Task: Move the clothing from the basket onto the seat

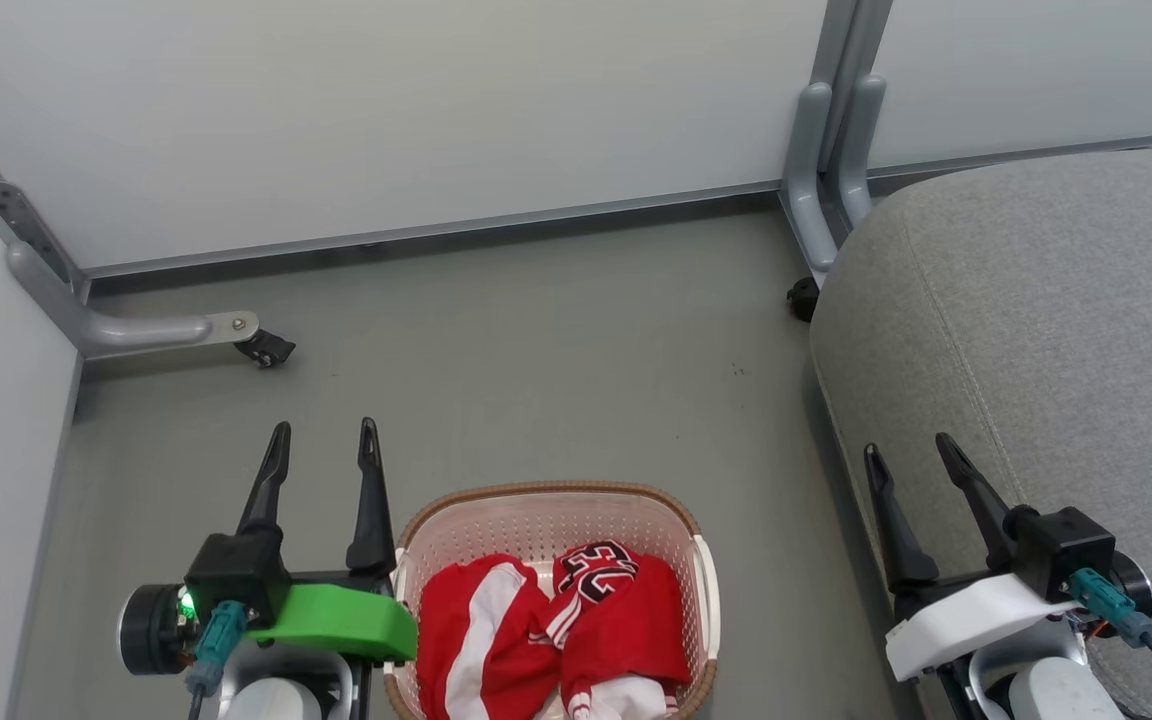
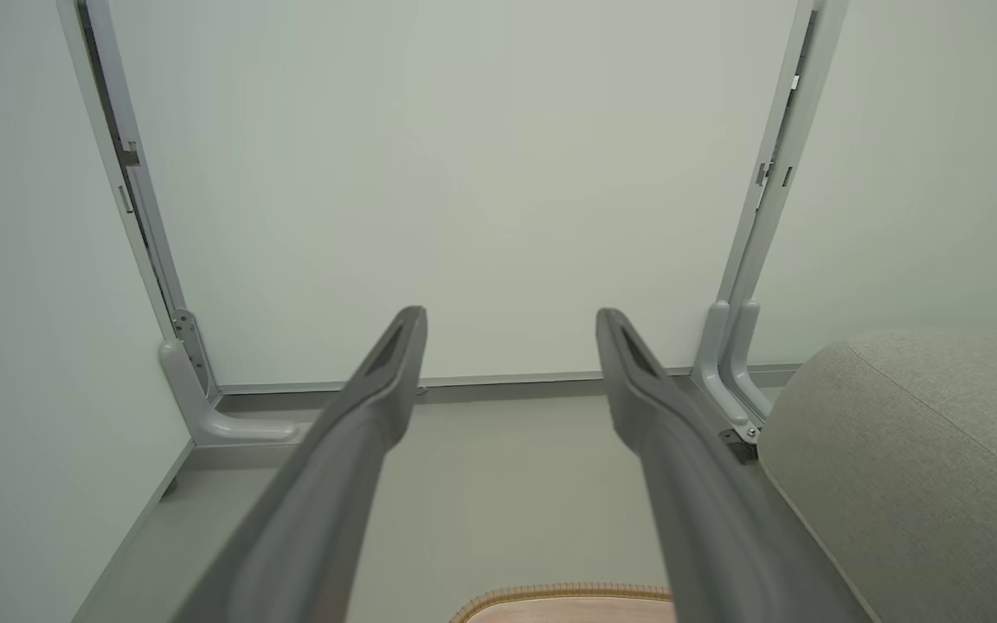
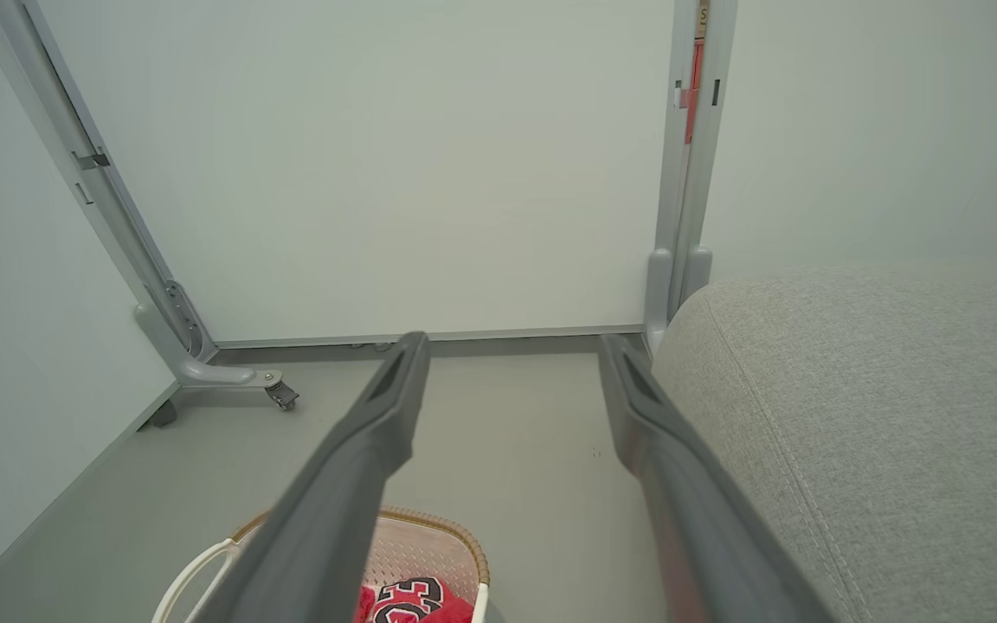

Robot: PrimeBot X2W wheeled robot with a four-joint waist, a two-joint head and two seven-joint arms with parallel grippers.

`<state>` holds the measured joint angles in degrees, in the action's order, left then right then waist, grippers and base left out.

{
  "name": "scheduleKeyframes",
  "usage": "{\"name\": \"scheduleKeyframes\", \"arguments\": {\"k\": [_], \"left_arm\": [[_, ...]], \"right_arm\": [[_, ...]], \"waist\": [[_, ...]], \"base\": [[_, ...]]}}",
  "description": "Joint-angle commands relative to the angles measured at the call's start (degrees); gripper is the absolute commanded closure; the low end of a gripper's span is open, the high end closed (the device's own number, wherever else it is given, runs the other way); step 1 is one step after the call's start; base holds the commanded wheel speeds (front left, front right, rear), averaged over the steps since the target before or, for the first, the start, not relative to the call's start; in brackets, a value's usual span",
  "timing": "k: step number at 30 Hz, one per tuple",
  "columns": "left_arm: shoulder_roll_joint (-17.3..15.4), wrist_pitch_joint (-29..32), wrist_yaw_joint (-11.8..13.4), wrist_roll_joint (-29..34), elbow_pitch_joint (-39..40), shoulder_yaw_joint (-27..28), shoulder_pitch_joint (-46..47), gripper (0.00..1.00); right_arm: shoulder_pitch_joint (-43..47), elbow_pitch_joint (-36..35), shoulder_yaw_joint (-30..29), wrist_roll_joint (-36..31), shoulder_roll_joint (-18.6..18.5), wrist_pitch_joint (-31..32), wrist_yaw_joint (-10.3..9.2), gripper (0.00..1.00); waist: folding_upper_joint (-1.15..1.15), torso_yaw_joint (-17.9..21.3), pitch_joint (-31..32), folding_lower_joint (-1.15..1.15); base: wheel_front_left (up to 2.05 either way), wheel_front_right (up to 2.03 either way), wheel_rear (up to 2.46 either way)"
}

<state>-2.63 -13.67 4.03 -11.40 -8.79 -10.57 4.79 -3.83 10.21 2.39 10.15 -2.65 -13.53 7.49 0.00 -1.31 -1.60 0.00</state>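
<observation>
The red clothing (image 1: 556, 625) with white stripes and black-and-white lettering lies bunched in the cream perforated basket (image 1: 546, 515) on the floor, low in the head view. My left gripper (image 1: 324, 445) hovers open just left of the basket, nothing between its fingers. My right gripper (image 1: 911, 450) is open too, over the left edge of the grey seat (image 1: 1066, 350) at the right. The right wrist view catches the basket (image 3: 429, 541) and a bit of clothing (image 3: 412, 601) below my right gripper (image 3: 511, 346). In the left wrist view, the basket rim (image 2: 568, 593) just shows at the bottom, with the seat (image 2: 923, 450) to the right.
Pale partition panels close off the back and left. Their grey feet with castors (image 1: 261, 345) stand at the left, and a second foot (image 1: 816, 200) sits by the seat's far corner. Bare grey floor (image 1: 536, 350) lies between the basket and the panels.
</observation>
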Motion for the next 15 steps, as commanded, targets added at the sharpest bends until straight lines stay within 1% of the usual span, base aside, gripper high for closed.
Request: {"name": "scheduleKeyframes", "arguments": {"k": [1, 11, 15], "left_arm": [[-0.4, -0.4, -0.1, 0.9, 0.3, -0.1, 0.9, 0.00], [-0.4, -1.4, -0.7, 3.9, 0.1, -0.9, 1.1, 0.00], [-0.4, -1.5, -1.1, 3.3, -0.2, -1.0, 0.9, 0.00]], "right_arm": [[-0.3, 0.1, 0.1, -1.4, -0.3, -0.5, 0.00, 0.00], [-0.3, 0.4, 0.2, -4.9, -0.4, -1.6, 0.00, 0.00], [-0.2, 0.7, 0.2, -4.9, -0.4, -1.8, 0.00, 0.00]], "waist": [[0.00, 0.0, 0.0, 0.00], [0.00, -0.3, -0.2, 0.00], [0.00, -0.4, 0.0, 0.00]], "base": [[0.00, 0.00, 0.00], [0.00, 0.00, 0.00], [0.00, 0.00, 0.00]]}}
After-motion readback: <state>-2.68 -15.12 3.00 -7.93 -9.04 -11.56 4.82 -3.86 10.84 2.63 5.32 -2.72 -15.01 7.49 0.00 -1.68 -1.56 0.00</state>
